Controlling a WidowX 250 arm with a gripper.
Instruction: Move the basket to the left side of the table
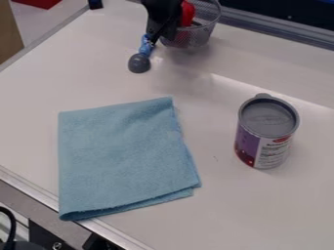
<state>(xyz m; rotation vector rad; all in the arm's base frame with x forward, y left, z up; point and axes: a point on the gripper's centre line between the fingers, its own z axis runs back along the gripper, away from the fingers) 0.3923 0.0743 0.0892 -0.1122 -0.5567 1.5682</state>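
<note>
And there was the wire-mesh basket (196,37), up at the view's top edge, right of centre, mouth upward, base toward the camera, a red item (188,14) inside! Its long axis? Couldn't tell, rim cropped. The black gripper (163,35) hung right by its left wall; how far open, or gripping what, couldn't be told. Just below-left lay a blue-and-grey utensil (139,62).

a white table (225,215) carried a folded light-blue cloth (124,156) at centre-left of the frame, an upright can (267,132) with a grey lid at the right, and a blue-and-grey utensil (139,63) near the top. whether the mesh basket (196,38) touched the tabletop was unclear.
</note>
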